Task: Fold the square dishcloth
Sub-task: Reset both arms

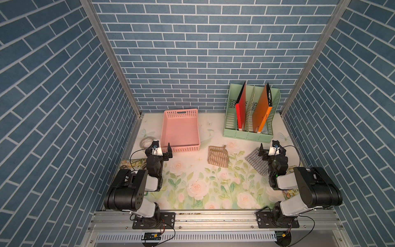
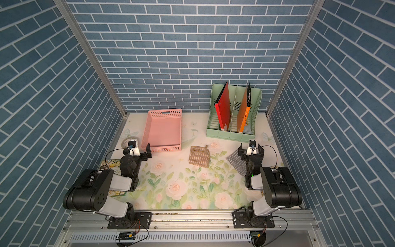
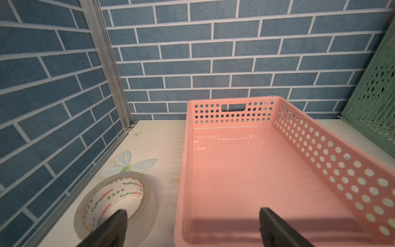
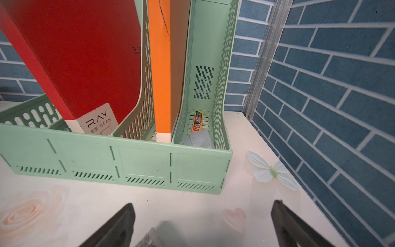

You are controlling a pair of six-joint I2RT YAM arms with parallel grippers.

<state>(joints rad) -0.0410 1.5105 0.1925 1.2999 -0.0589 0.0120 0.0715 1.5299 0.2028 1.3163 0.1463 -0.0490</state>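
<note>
A grey striped square dishcloth [image 1: 255,163] [image 2: 236,163] lies flat on the table at the right, turned like a diamond, its right part hidden under my right arm. My right gripper [image 1: 271,149] [image 2: 250,149] hovers open over its far corner. In the right wrist view only that corner of the dishcloth [image 4: 149,237] shows, between the wide-apart fingers of the right gripper [image 4: 203,206]. My left gripper [image 1: 159,150] [image 2: 136,150] [image 3: 193,213] is open and empty, far from the cloth, above the pink basket's near left corner.
A brown striped cloth [image 1: 218,156] with a loop lies folded mid-table. The pink basket [image 1: 180,149] [image 3: 181,162] and a tape roll [image 1: 146,142] [image 3: 149,205] sit by the left gripper. A green file rack [image 1: 248,135] [image 4: 128,162] holds red and orange folders.
</note>
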